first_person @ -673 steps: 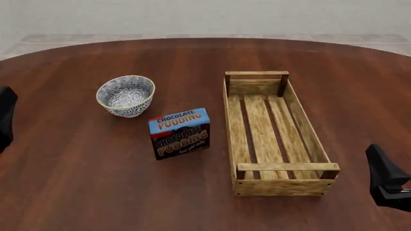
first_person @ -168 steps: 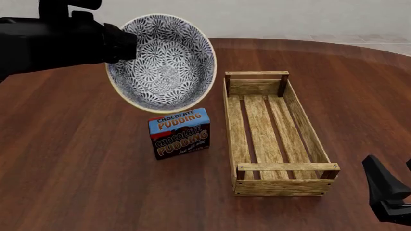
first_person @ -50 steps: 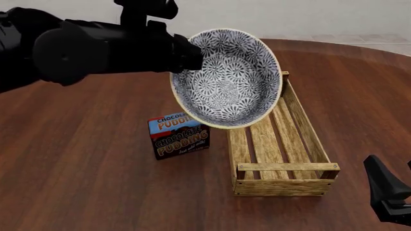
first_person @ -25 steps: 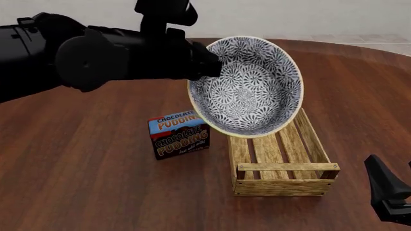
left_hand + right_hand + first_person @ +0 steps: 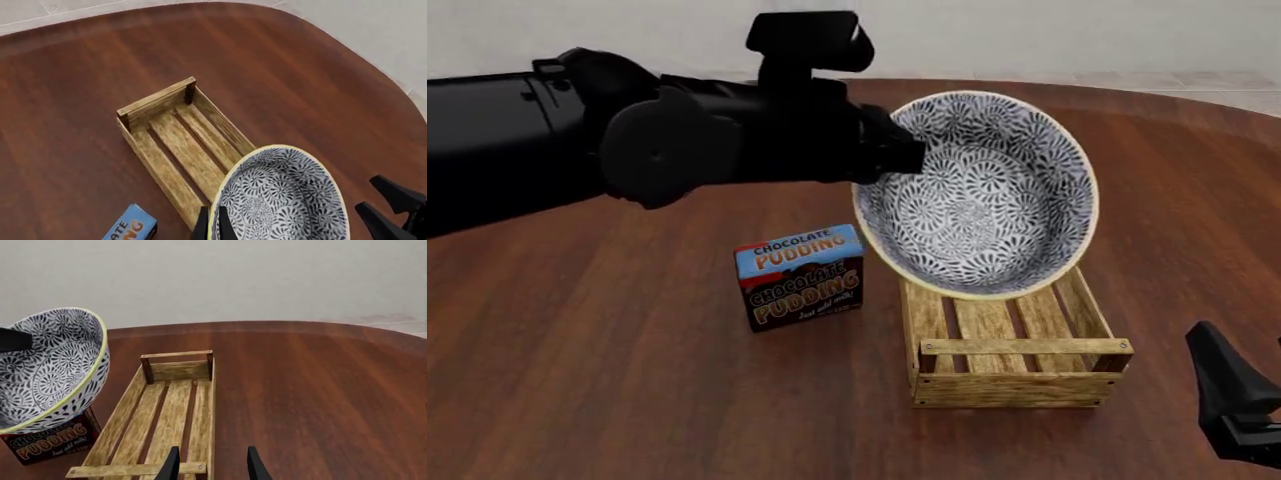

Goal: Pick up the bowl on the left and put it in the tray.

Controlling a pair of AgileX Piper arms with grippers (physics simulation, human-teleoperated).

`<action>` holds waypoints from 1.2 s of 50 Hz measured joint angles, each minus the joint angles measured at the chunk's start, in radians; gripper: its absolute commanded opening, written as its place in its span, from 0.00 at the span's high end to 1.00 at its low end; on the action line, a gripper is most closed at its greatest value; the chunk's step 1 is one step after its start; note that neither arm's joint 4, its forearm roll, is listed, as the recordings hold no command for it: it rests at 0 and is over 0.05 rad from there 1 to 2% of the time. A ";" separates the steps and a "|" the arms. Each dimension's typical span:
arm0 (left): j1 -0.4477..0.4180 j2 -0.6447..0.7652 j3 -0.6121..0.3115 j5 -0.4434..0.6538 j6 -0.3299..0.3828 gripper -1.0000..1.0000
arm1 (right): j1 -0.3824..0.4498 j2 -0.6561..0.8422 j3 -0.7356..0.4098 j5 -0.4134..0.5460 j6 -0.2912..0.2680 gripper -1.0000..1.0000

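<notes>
The left pincer point(image 5: 897, 152) is closed on the rim of the bowl point(image 5: 981, 195), one finger point(image 5: 224, 226) inside and one outside. The bowl is held in the air, tilted with its opening towards the front camera, over the tray point(image 5: 1014, 345). The tray is seen resting on the surface point(image 5: 601, 380), with a pudding box point(image 5: 802, 277) just beside its left side. The right pincer point(image 5: 209, 465) is spread, holding nothing, near the tray's near end.

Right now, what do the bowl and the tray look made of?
Bowl: looks like glazed ceramic, with a dense blue-and-white floral print and a pale yellow rim. Tray: light unfinished-looking wood, with visible grain, slats and gaps. Both are rendered, so it's a guess.
</notes>
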 measured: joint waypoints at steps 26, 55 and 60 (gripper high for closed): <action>-0.046 0.063 -0.049 -0.017 -0.074 1.00 | -0.008 0.000 0.000 0.003 -0.003 0.00; -0.004 0.191 -0.112 -0.034 -0.117 1.00 | -0.011 0.000 0.000 -0.002 -0.008 0.00; 0.004 0.216 -0.121 -0.040 -0.122 1.00 | -0.012 0.000 0.000 -0.002 -0.007 0.00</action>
